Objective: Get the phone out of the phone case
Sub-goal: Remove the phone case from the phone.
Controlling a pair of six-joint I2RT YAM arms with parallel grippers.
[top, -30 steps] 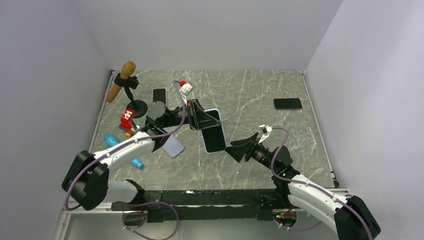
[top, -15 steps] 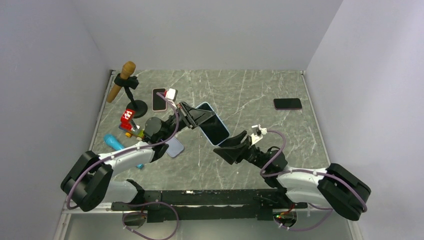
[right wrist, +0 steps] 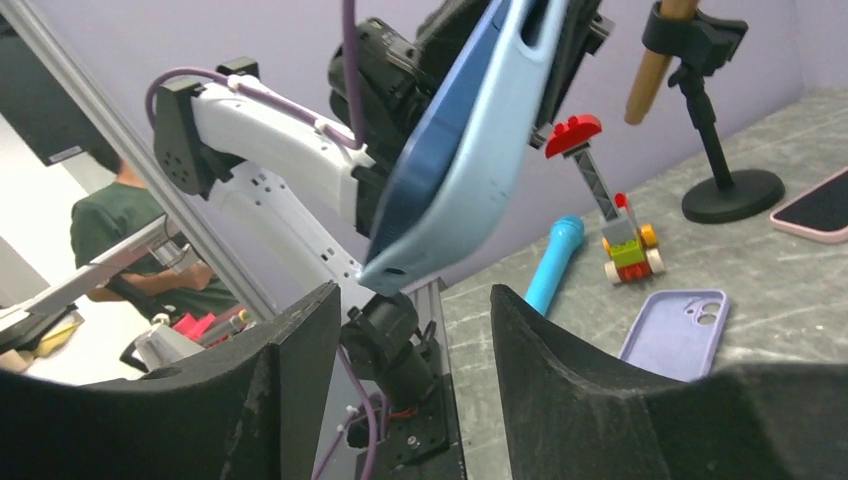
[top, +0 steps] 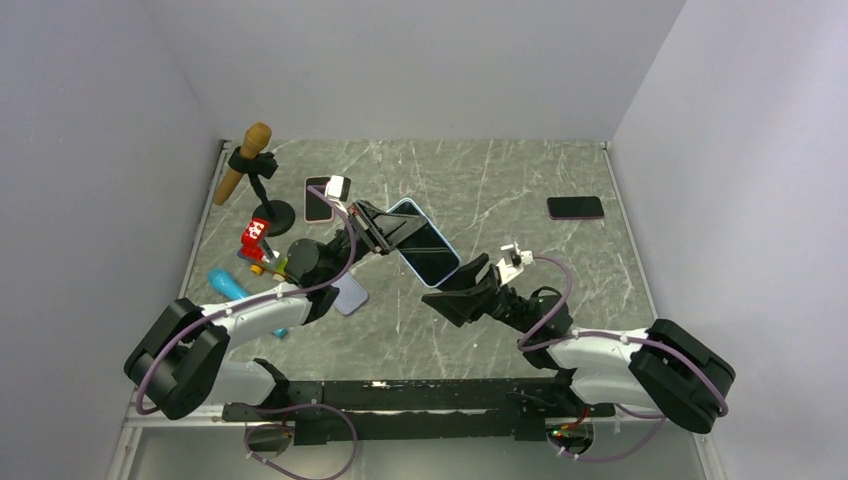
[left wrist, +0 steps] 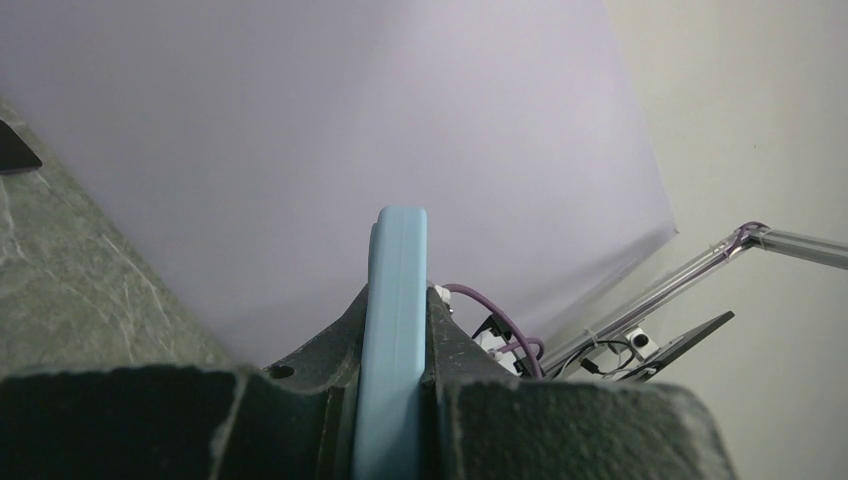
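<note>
Over the last second the left gripper [top: 377, 228] had swung its load up and round, so that what had pointed toward the near edge now slanted across the middle of the table, and the right gripper [top: 457, 300] had crept in toward its lower corner. The left gripper's fingers were clamped tight on the pale blue phone case [top: 407, 211], pinching it by one end across front and back; the left wrist view showed the phone case [left wrist: 400, 260] edge-on, squeezed between the two pads. The phone [top: 430, 252] still sat inside it, dark screen up toward the overhead camera, the whole thing held off the table [top: 520, 190]. Holding it aloft by one end seemed meant to leave the free end exposed for the other arm. The right gripper [right wrist: 415, 300] stood partly open with nothing in it, the case's lower corner [right wrist: 395, 270] hanging just beyond its gap, not yet touched. Its low, folded arm looked set to approach from beneath, probably to push or peel at that corner. On the table behind lay an empty lavender case [right wrist: 675, 320], a blue toy microphone [right wrist: 555, 265] and a brick toy [right wrist: 625, 245], well clear of the handover.
</note>
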